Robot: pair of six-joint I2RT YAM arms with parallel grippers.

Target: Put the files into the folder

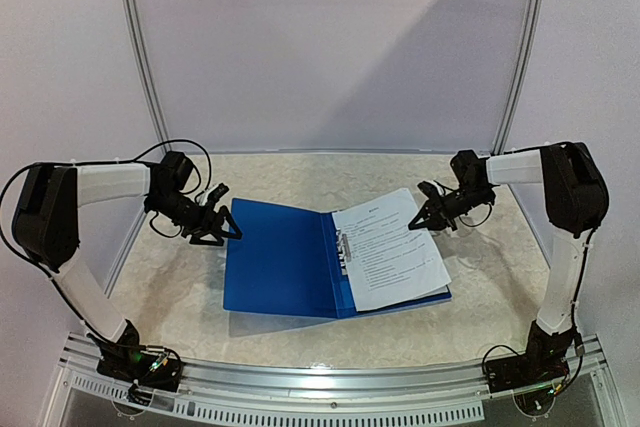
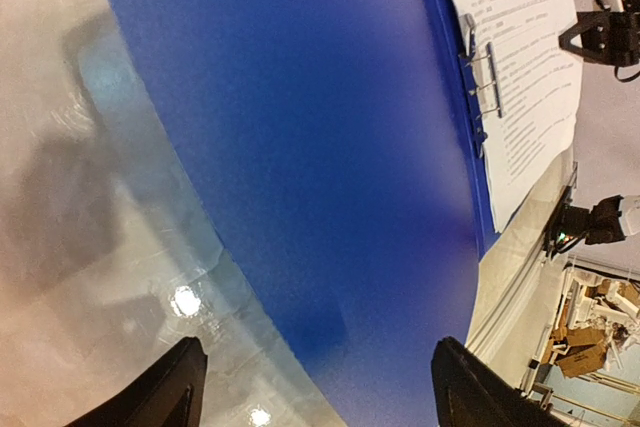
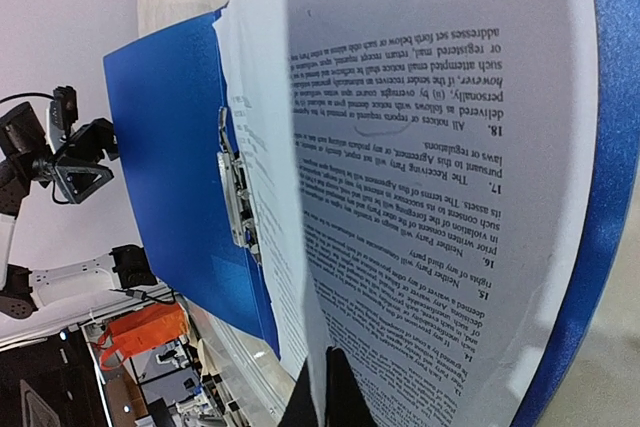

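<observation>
The blue folder (image 1: pixel 280 257) lies open on the table, its metal clip (image 1: pixel 345 247) at the spine. The files (image 1: pixel 390 247), white printed sheets, rest on its right half. My right gripper (image 1: pixel 425 217) is shut on the far right edge of the top sheet. In the right wrist view that sheet (image 3: pixel 270 147) rises thin between the fingers (image 3: pixel 325 387), above another printed page (image 3: pixel 440 197). My left gripper (image 1: pixel 215 230) hangs open at the far left corner of the bare left cover (image 2: pixel 330 147). Nothing is between its fingertips (image 2: pixel 317 352).
A pale stone-patterned table (image 1: pixel 300 172) carries the folder, with white walls behind and at both sides. A metal rail (image 1: pixel 330 382) runs along the near edge by the arm bases. Boxes and clutter (image 2: pixel 585 337) lie beyond the table.
</observation>
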